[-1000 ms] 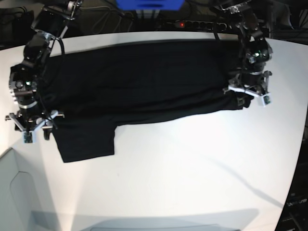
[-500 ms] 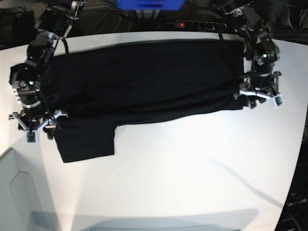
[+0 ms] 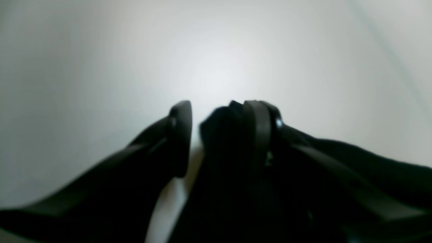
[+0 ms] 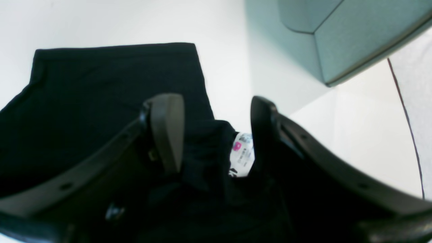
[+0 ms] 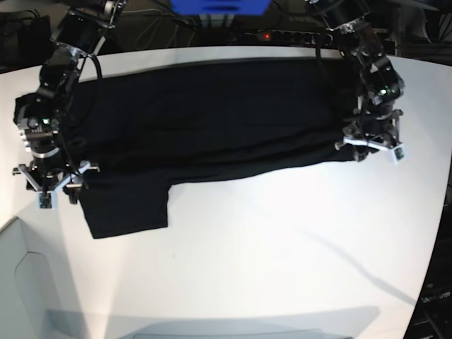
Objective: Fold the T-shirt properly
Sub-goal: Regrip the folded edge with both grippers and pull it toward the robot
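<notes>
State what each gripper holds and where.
Left gripper: jaws parted over the T-shirt edge, hold unclear. Right gripper: open around bunched fabric by the label, not clamped.

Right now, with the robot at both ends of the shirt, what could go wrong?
1. The left gripper has only a small bunch of the T-shirt beside one finger, so the cloth might slip out.
2. The right gripper stands open around the cloth and its white label; it might catch too little.
3. One sleeve sticks out toward the front, so the fold may come out uneven.
</notes>
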{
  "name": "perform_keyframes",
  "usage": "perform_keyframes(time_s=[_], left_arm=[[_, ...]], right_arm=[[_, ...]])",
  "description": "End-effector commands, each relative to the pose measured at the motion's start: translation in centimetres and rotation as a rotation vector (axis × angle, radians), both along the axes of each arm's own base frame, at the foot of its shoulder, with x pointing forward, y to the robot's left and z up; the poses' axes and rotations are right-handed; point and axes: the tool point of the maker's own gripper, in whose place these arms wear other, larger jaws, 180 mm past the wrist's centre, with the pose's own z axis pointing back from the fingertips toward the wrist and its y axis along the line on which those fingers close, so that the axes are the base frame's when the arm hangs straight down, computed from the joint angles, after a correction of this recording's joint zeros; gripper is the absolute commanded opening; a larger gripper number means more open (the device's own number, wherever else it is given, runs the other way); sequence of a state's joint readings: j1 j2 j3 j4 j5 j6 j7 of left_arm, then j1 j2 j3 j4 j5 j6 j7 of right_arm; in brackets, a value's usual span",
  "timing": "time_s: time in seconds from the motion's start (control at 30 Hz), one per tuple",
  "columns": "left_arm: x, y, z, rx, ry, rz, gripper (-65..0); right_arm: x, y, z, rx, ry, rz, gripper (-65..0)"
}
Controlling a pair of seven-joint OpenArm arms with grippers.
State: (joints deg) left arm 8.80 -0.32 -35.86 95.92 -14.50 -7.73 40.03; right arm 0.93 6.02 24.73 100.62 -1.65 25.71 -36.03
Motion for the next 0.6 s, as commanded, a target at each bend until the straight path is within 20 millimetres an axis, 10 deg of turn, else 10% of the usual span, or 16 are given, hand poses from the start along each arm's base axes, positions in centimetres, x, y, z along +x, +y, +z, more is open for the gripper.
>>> perform_keyframes(time_s=[0.0,0.17,0.33,0.57], left_arm=[[0.9,0.5,1.4,0.021,-0.049,0.001,-41.0],[1.0,0.4,1.2,0.015,-0.048,0.003,-43.9],[1.1,0.6,1.5,0.021,-0.057,0.005,-65.0],[1.2,0.8,3.3,0.050,-0.093,0.003,-65.0]], right_arm=[[0.7,-0.3,1.7,-0.020,-0.054,0.011,-32.5],[0.6,-0.4,1.7,-0.021,-0.054,0.006,-32.5],[1.4,-0.4,2.6,-0.027,-0.078,0.012,-32.4],[4.3,0.1,0.4,-0.052,0.117,0.064,-30.2]])
